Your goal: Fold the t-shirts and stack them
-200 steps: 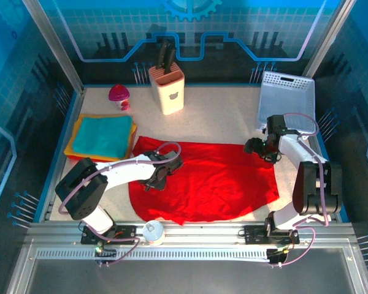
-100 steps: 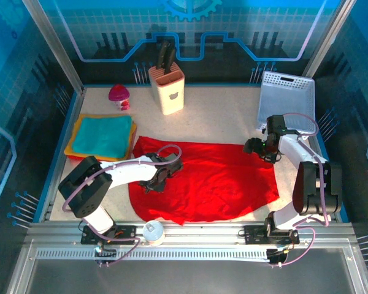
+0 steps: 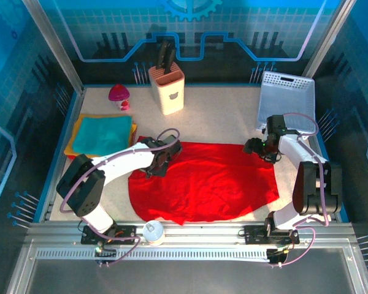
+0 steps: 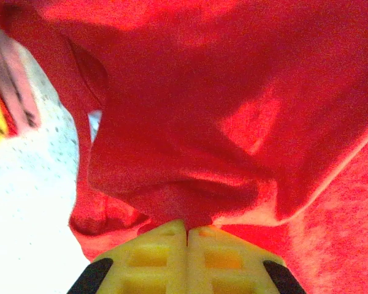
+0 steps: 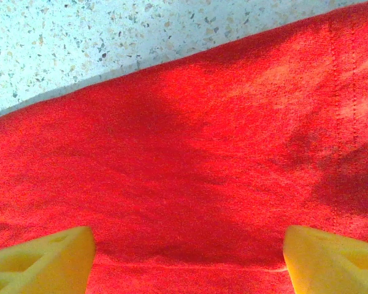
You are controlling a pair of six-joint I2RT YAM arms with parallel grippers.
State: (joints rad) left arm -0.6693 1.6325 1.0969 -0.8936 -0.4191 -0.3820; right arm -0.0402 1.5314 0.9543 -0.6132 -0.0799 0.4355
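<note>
A large bright red t-shirt [image 3: 214,177] lies spread over the middle of the table. My left gripper [image 3: 153,166] sits at the shirt's left side. In the left wrist view the left gripper [image 4: 187,228] is shut on a bunched fold of the red t-shirt [image 4: 190,122]. My right gripper [image 3: 253,147] hovers at the shirt's far right edge. The right wrist view has the right gripper [image 5: 187,260] open just above flat red cloth [image 5: 190,165]. A folded teal t-shirt [image 3: 103,135] tops an orange and yellow stack [image 3: 75,136] at the left.
A knife block [image 3: 167,90] and a pink cup [image 3: 119,97] stand at the back. A white perforated basket [image 3: 286,98] leans at the back right, just behind the right arm. A small white round object [image 3: 153,231] rests on the front rail.
My left gripper has shut on the red shirt and drawn back toward the far left, bunching the cloth. The right arm has not moved.
</note>
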